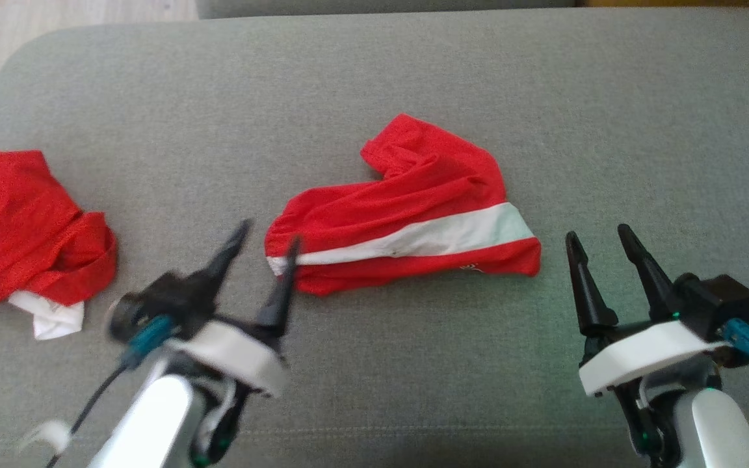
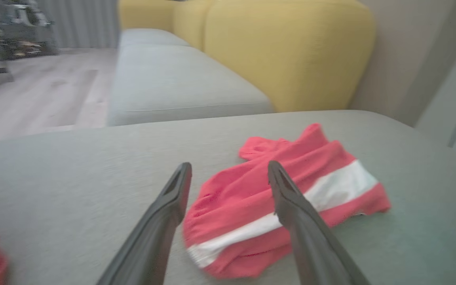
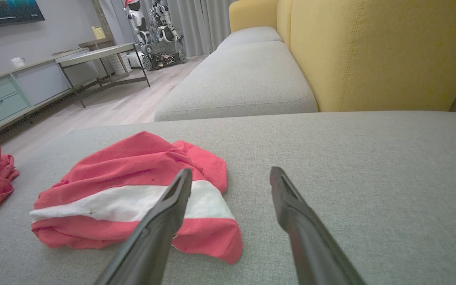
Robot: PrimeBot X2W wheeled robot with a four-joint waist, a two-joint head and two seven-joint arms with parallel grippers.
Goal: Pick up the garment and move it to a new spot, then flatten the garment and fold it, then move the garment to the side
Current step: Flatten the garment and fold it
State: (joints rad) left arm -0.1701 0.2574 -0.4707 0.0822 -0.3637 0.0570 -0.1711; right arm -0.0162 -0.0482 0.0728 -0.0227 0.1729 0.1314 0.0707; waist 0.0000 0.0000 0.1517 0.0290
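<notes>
Red garment with white stripe [image 1: 407, 221] lies bunched up in middle of gray sofa seat [image 1: 413, 84]. Not flat, not folded yet. Left pincer [image 1: 270, 234] spread wide, empty, at its left end. Right pincer [image 1: 596, 231] spread wide, empty, near right end. Most work looks left.

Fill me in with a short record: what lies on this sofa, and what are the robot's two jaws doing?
surface: grey sofa cushion
striped garment: red with a white band, crumpled, mid-cushion
other cloth: red heap at the robot's far left
left jaws: open, at the striped garment's left end, contact unclear
right jaws: open, just right of it, apart from it, empty
</notes>
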